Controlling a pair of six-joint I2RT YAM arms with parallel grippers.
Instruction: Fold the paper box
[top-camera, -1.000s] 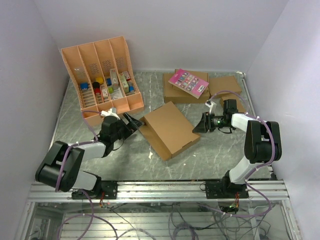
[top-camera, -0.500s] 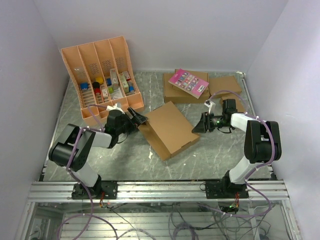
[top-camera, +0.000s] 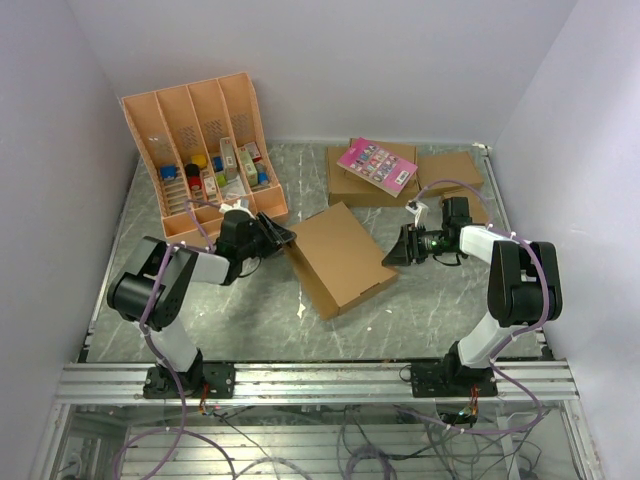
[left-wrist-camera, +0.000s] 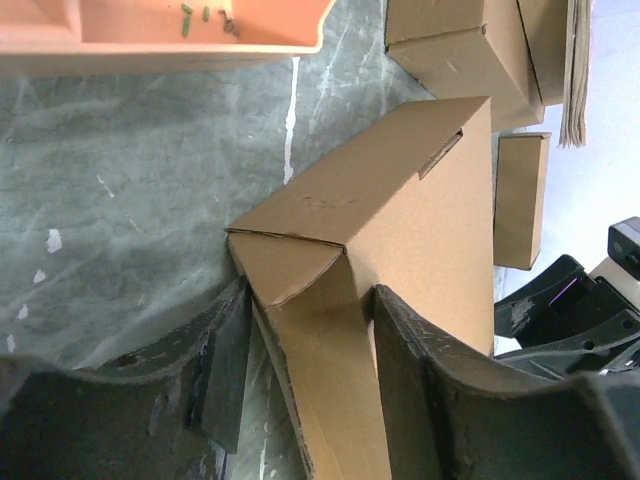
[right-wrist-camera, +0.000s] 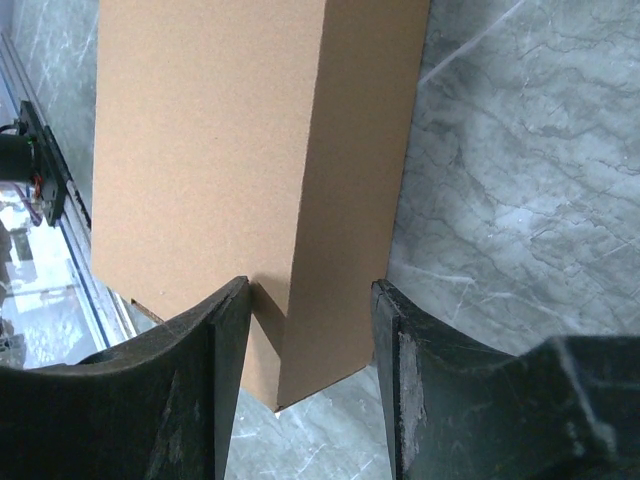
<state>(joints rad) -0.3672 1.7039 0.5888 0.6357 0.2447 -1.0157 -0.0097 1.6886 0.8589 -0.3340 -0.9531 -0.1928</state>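
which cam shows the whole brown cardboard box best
Top external: the flat brown corrugated cardboard box lies nearly whole in view. Left wrist shows only one corner and its folded end; right wrist only part of the top and one side, close up.

One large paper box mid-bench. One orange tray, far left, with four compartments. Three smaller brown boxes, far right. One pink booklet on them.
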